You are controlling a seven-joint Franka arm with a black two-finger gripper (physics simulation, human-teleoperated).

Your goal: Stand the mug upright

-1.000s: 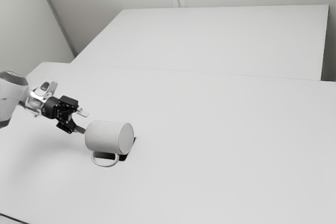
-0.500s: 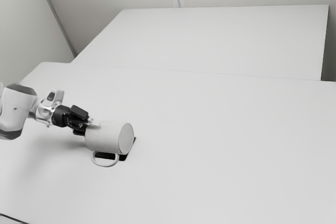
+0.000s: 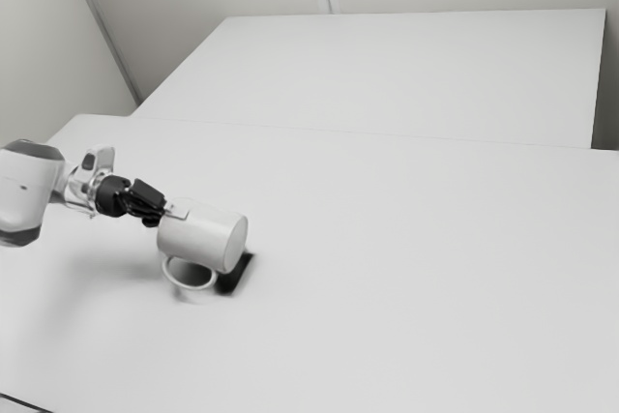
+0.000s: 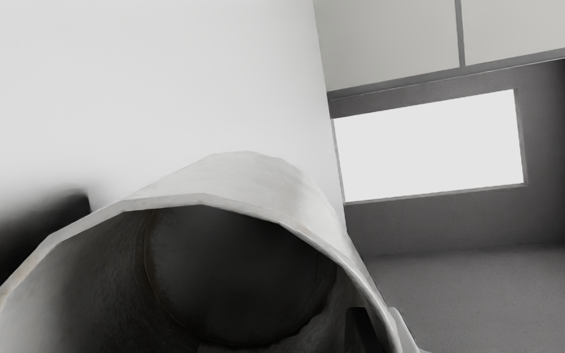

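Observation:
The black gripper (image 3: 172, 212) holds the upper rim of the white mug (image 3: 205, 237), which lies on its side above the table (image 3: 406, 268). Its closed base faces the exterior view's right and dips slightly, while the handle hangs underneath. In the wrist view the mug (image 4: 243, 176) has its open mouth toward the hand. The gripper (image 4: 383, 326) is shut on the mug's wall, one dark finger inside the mouth and a pale fingertip against the outside.
A dark shadow (image 3: 235, 274) lies on the table below the mug's base. Behind the table stands another white surface (image 3: 406, 70). The table's dark front edge runs at the exterior view's lower left corner.
The gripper has reached the mug from the exterior view's left and taken hold of its rim. The mug has since risen a little and tilted, its handle now apart from the shadow.

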